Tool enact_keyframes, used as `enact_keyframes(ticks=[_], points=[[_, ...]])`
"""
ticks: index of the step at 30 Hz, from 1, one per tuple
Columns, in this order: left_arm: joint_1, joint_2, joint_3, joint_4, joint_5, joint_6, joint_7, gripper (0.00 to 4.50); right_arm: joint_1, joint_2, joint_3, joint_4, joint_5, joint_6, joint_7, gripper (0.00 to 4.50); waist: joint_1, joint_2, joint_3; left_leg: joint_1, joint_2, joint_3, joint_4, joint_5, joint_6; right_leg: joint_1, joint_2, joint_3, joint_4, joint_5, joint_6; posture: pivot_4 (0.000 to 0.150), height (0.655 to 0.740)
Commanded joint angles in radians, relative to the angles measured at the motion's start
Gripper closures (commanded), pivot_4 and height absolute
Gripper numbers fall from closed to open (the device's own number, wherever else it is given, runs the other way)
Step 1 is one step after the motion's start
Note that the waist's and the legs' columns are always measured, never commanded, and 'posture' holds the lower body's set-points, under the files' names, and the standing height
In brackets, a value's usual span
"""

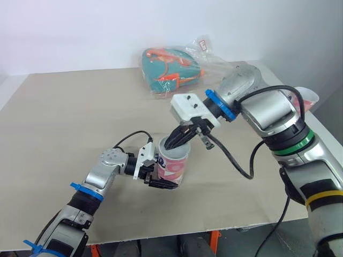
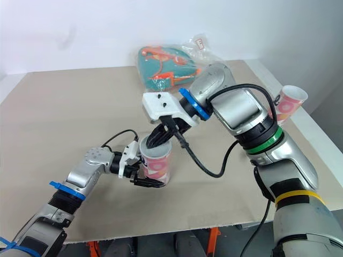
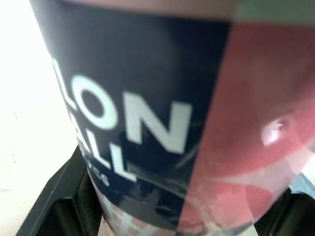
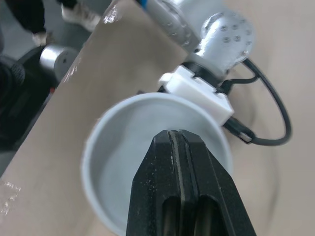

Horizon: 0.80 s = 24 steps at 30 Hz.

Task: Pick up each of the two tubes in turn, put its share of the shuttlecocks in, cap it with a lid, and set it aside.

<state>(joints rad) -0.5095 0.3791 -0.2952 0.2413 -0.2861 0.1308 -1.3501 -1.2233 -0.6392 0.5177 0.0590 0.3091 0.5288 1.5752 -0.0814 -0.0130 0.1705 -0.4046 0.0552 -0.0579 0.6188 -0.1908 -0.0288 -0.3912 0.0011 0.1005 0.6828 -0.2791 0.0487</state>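
tube [image 1: 173, 160]: upright near worktop [image 1: 64, 118] centre, a bit toward 6 o'clock; mouth open, no lid on
inside: white wall; no shuttlecock seen in the part the right wrist view shows
left fingers [image 1: 161, 183]: clamped on the lower wall of the tube, one each side
right fingers [image 4: 165, 191]: pressed together, nothing seen between them; tips at the tube mouth, coming in from 2 o'clock
handling: looks light, thin-walled and glossy. Probably dents if squeezed hard and slips if held loosely
grip point: low to mid wall, as the left fingers have it. Judged stiffer near the base; stay off the open rim, likely the weakest part
second tube [image 2: 289, 104]: at the 3 o'clock edge, well apart, also open
bag [image 1: 171, 69]: clear plastic, teal and orange contents, at 12–1 o'clock, well apart
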Motion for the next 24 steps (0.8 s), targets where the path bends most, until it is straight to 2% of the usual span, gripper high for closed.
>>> enact_keyframes(ticks=[1, 2, 5, 6, 7, 8, 10, 12, 13, 15, 16, 18, 24], points=[[0.023, -0.002, -0.007, 0.014, 0.024, -0.006, 0.02, 1.06, -0.025, -0.01, -0.179, 0.042, 0.102, 0.048, 0.007, 4.44, 0.004, 0.0, 0.001, -0.001, 0.0, 0.0, 0.0, 0.0, 0.0, -0.001, 0.0, 0.0, 0.0, 0.0, 0.001, 0.15, 0.74], [0.023, -0.004, -0.007, 0.014, 0.024, -0.009, 0.022, 1.06, -0.02, -0.021, -0.202, 0.043, 0.113, 0.054, 0.008, 4.44, 0.006, 0.0, 0.001, -0.002, -0.001, 0.0, 0.0, 0.0, 0.0, -0.001, -0.001, 0.0, 0.0, -0.001, 0.001, 0.15, 0.74], [0.022, -0.01, -0.006, 0.014, 0.022, -0.018, 0.024, 1.06, 0.042, -0.088, -0.256, -0.004, 0.115, 0.079, -0.016, 3.59, 0.01, 0.0, 0.001, -0.003, -0.002, 0.0, 0.0, -0.001, 0.0, -0.001, -0.002, 0.0, 0.0, -0.001, -0.002, 0.15, 0.74], [0.022, -0.011, -0.006, 0.014, 0.022, -0.021, 0.025, 1.06, 0.068, -0.111, -0.27, -0.031, 0.118, 0.08, -0.015, 3.01, 0.011, 0.0, 0.001, -0.003, -0.002, 0.0, -0.001, -0.001, 0.0, -0.001, -0.003, -0.001, -0.001, -0.002, -0.002, 0.15, 0.74], [0.022, -0.011, -0.005, 0.015, 0.022, -0.025, 0.025, 1.06, 0.088, -0.127, -0.285, -0.05, 0.123, 0.094, -0.026, 2.73, 0.011, 0.0, 0.001, -0.003, -0.003, -0.001, -0.001, -0.001, 0.0, 0.0, -0.003, -0.001, -0.001, -0.002, -0.001, 0.15, 0.74], [0.02, -0.013, -0.006, 0.019, 0.022, -0.029, 0.025, 1.06, 0.111, -0.143, -0.308, -0.07, 0.137, 0.113, -0.036, 2.08, 0.011, 0.0, 0.001, -0.003, -0.003, 0.0, -0.001, -0.001, 0.0, -0.001, -0.003, -0.001, -0.001, -0.004, 0.002, 0.15, 0.74], [0.02, -0.015, -0.006, 0.027, 0.028, -0.046, 0.029, 1.06, 0.154, -0.164, -0.356, -0.104, 0.165, 0.145, -0.068, 1.26, 0.01, 0.001, 0.002, -0.003, -0.004, 0.0, -0.001, -0.001, -0.001, -0.001, -0.004, 0.0, -0.001, -0.004, 0.003, 0.15, 0.74], [0.018, -0.025, -0.008, 0.043, 0.038, -0.073, 0.039, 1.06, 0.229, -0.191, -0.41, -0.168, 0.196, 0.164, -0.1, 0.24, 0.011, 0.001, 0.002, -0.003, -0.004, 0.001, -0.001, -0.001, -0.001, -0.001, -0.004, 0.0, -0.001, -0.004, 0.003, 0.15, 0.74], [0.017, -0.03, -0.009, 0.05, 0.043, -0.086, 0.046, 1.06, 0.265, -0.199, -0.429, -0.2, 0.204, 0.175, -0.124, 0.07, 0.011, 0.001, 0.002, -0.003, -0.004, 0.0, 0.0, -0.001, -0.001, -0.001, -0.004, 0.0, -0.001, -0.004, 0.003, 0.15, 0.74], [0.016, -0.04, -0.008, 0.067, 0.055, -0.121, 0.058, 1.06, 0.328, -0.209, -0.464, -0.26, 0.233, 0.204, -0.164, 0.07, 0.012, 0.001, 0.002, -0.003, -0.004, 0.0, 0.0, -0.001, -0.001, 0.0, -0.004, 0.0, -0.001, -0.004, 0.004, 0.15, 0.74], [0.012, -0.048, -0.006, 0.079, 0.06, -0.136, 0.066, 0.42, 0.366, -0.214, -0.477, -0.289, 0.237, 0.209, -0.186, 0.0, 0.012, 0.001, 0.002, -0.003, -0.005, 0.0, 0.0, -0.001, -0.001, 0.0, -0.005, 0.001, -0.001, -0.004, 0.004, 0.15, 0.74], [0.008, -0.059, 0.001, 0.093, 0.054, -0.155, 0.063, 0.1, 0.432, -0.22, -0.484, -0.332, 0.233, 0.215, -0.225, 0.0, 0.012, 0.0, 0.003, -0.003, -0.005, 0.001, 0.001, -0.001, -0.001, 0.0, -0.005, 0.002, -0.002, -0.003, 0.005, 0.15, 0.74], [-0.009, -0.067, 0.027, 0.104, 0.013, -0.163, 0.027, 0.1, 0.533, -0.21, -0.463, -0.343, 0.191, 0.178, -0.307, 0.0, 0.012, -0.001, 0.004, -0.004, -0.006, 0.002, 0.001, -0.001, -0.001, -0.001, -0.005, 0.004, -0.002, -0.003, 0.006, 0.15, 0.74]])
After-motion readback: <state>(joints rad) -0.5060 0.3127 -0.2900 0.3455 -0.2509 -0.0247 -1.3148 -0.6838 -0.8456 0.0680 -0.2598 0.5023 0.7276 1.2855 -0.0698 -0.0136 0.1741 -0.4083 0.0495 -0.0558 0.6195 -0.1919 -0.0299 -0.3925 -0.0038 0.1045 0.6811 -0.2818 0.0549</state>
